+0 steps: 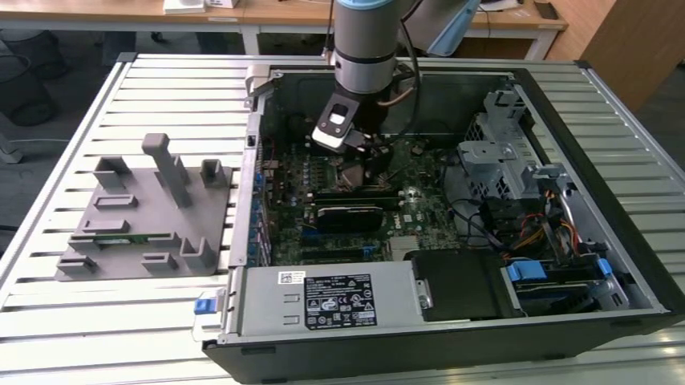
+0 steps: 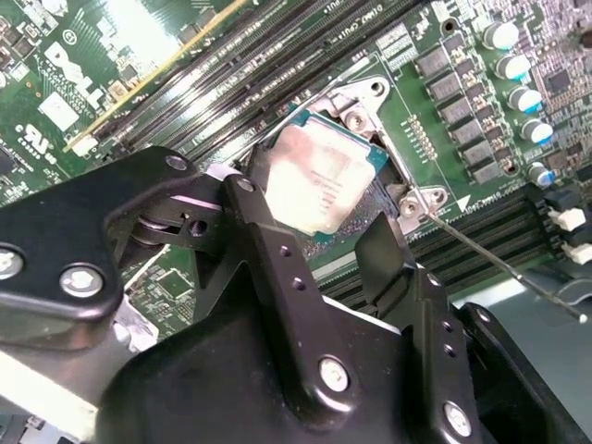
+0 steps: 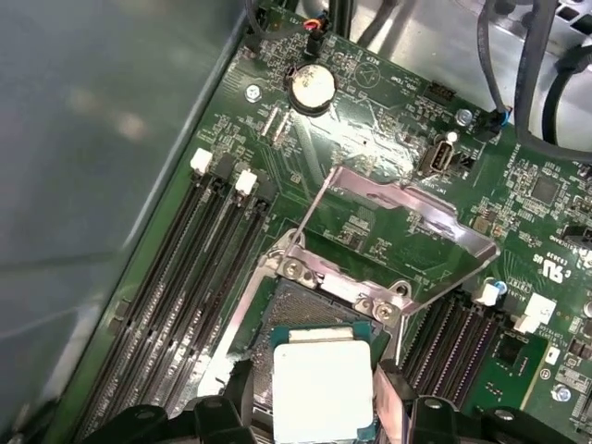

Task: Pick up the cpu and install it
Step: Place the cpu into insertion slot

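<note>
Now the gripper (image 1: 370,151), upper centre in the exterior view, is open, with the cpu (image 2: 324,180) between its fingers over the open socket (image 3: 305,310).

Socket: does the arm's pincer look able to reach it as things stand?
Probably yes: the socket lies bare with its load plate swung up, and the pincer is open around the cpu close by with nothing between.
</note>
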Controlling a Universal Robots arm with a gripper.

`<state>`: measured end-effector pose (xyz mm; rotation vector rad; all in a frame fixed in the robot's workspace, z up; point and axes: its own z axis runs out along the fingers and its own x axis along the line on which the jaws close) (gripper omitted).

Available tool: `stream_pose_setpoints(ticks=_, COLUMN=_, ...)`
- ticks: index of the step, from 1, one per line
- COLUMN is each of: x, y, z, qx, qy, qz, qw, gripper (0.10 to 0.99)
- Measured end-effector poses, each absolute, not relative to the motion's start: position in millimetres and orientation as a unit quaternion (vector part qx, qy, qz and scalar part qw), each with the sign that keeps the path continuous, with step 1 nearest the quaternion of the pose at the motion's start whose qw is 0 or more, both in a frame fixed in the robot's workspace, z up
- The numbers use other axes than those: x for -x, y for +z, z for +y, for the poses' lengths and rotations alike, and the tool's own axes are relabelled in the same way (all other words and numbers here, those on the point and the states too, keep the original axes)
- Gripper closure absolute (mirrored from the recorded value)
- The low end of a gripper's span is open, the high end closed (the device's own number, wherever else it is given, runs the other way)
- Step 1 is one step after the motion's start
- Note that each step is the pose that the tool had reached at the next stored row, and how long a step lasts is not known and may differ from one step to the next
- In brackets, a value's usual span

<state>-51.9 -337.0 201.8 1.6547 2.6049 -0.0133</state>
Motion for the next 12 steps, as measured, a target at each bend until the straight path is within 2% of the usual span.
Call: stream_pose_setpoints(ticks=12, x=50.9, y=200.2, z=-339.1, qx=-0.534, qy=-0.005, qz=0.845, qw=0.028, gripper=0.447)
